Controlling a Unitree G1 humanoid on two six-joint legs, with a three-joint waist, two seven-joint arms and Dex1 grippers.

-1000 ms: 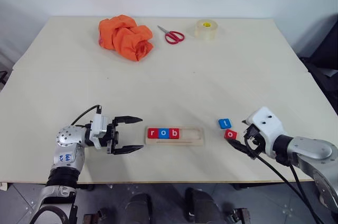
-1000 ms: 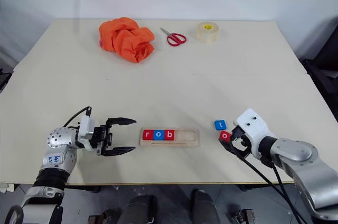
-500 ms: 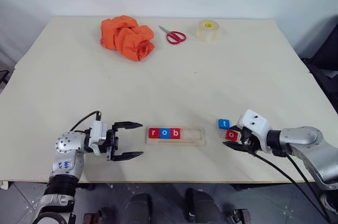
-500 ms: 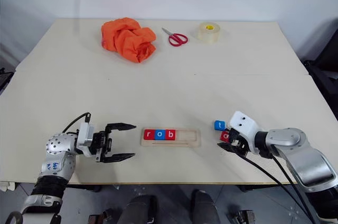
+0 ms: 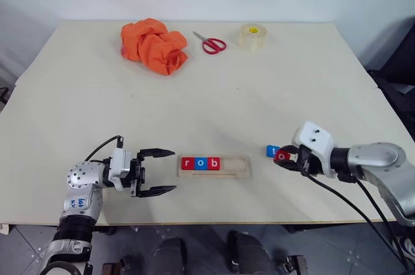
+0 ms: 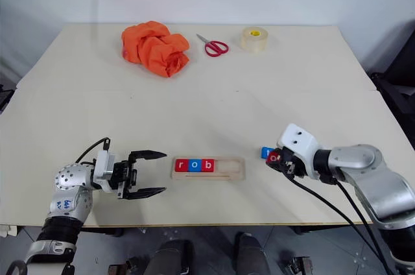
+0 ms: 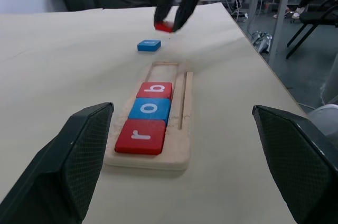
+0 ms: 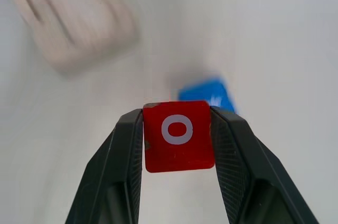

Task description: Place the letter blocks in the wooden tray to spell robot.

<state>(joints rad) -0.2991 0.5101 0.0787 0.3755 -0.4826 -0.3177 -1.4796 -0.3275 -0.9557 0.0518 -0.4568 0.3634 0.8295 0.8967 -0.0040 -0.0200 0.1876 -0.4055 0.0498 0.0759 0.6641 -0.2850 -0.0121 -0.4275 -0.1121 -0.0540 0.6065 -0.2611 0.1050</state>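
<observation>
the small flat red square block with a white "o" point(image 8: 178, 135) is clamped by its two side edges between the black textured fingers of the right gripper point(image 5: 283, 156), seen at the lower right of the left eye view. it is held clear of the table surface, as the left wrist view shows point(image 7: 163, 26). the white-cased right wrist is angled downward and toward the frame's centre, with its silver forearm stretching off to the right edge. compared with a second ago, the red block has been lifted off the table and the gripper has been closed around it and carried slightly up and leftward.

just beside the held block, the blue square block point(image 5: 272, 151) is lying flat on the table; its letter is a white "t". the long pale wooden tray with rounded corners point(image 5: 237, 167) is placed at lower centre, and its left part is filled by three smooth flat blocks touching in a row: a red "r" block point(image 7: 141, 136), a blue "o" block point(image 7: 149, 109) and a red "b" block point(image 7: 155, 90). a thin raised wooden lip is seen along one long side of its groove.

at lower left, the left gripper point(image 5: 166, 171) is held level, pointing toward the tray, its curved black fingers spread wide with nothing between them; its place is unchanged.

on the matte cream table point(image 5: 214, 100), at the upper part of the frame, a crumpled orange cloth point(image 5: 154, 45), red-handled scissors point(image 5: 211, 43) and a roll of clear tape point(image 5: 252, 35) are resting well apart from the tray.
</observation>
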